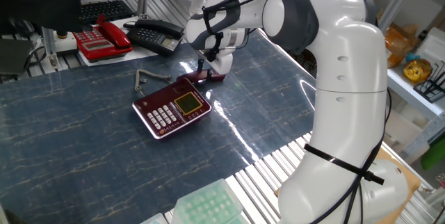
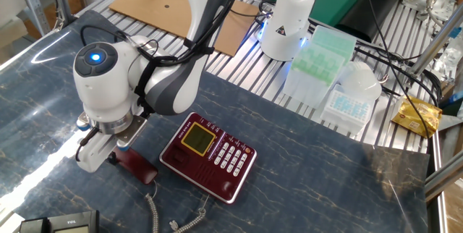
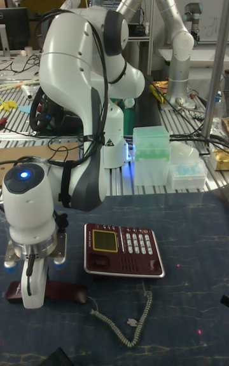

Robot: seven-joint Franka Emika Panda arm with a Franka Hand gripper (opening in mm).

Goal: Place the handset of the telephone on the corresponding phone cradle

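Gripper (image 2: pixel 113 158) down on the handset (image 2: pixel 134 163), fingers either side of it; grip can't be confirmed. Handset lies flat on the table (image 2: pixel 304 168), just left of the telephone (image 2: pixel 208 157), off the phone cradle (image 2: pixel 175 140).

The gripper (image 2: pixel 110 158) hangs over one end of the maroon handset (image 2: pixel 137 165), and its white body covers part of that end in all three views, so whether the fingers touch or clasp the plastic cannot be told. In the tall fixed view the arm's wrist (image 3: pixel 28 213) hides some of the handset's left part and the fingertips. The phone cradle is not distinguishable on the telephone (image 1: pixel 172 110), and the keypad markings are too small to read.
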